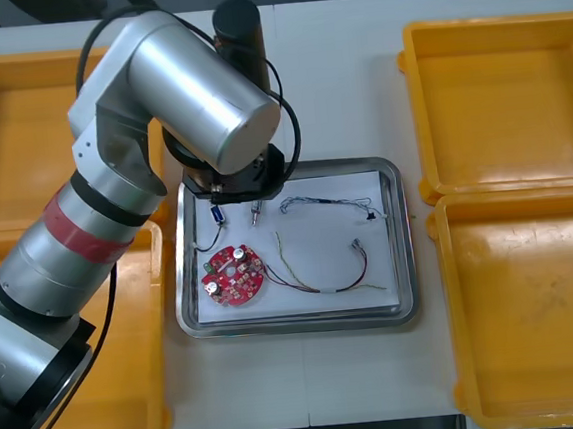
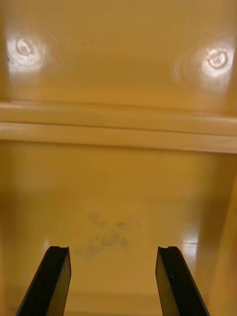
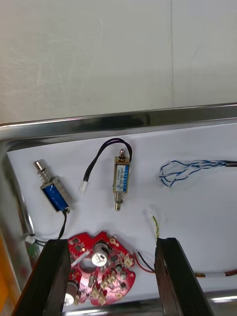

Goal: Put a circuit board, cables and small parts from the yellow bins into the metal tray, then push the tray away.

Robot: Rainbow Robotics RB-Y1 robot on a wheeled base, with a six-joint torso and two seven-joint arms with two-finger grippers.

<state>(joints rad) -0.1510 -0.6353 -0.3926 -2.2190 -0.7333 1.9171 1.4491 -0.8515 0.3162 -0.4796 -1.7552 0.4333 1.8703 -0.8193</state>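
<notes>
- Over the upper left part of the shiny metal tray (image 1: pixel 400 255) with its white inside, at the middle of the front view, the left gripper (image 3: pixel 110 243) hangs pointing straight down. Its black fingers are well apart with nothing between them.
- Just below it lie two small metal parts (image 3: pixel 121 178) with blue bodies and black leads, side by side and apart from each other.
- A round red circuit board (image 1: pixel 234 275) sits in the tray's lower left corner. A twisted blue and white cable (image 1: pixel 321 203) runs near the upper rim, and a thin red and yellow cable (image 1: pixel 322 277) curls across the middle. All lie flat and spread out.
- At the front view's right edge, the right gripper (image 2: pixel 113 249) moves over the lower right yellow plastic bin (image 1: pixel 540 353), open and empty, clear of the tray.
- Loading looks complete, and the push away is not yet done.
</notes>
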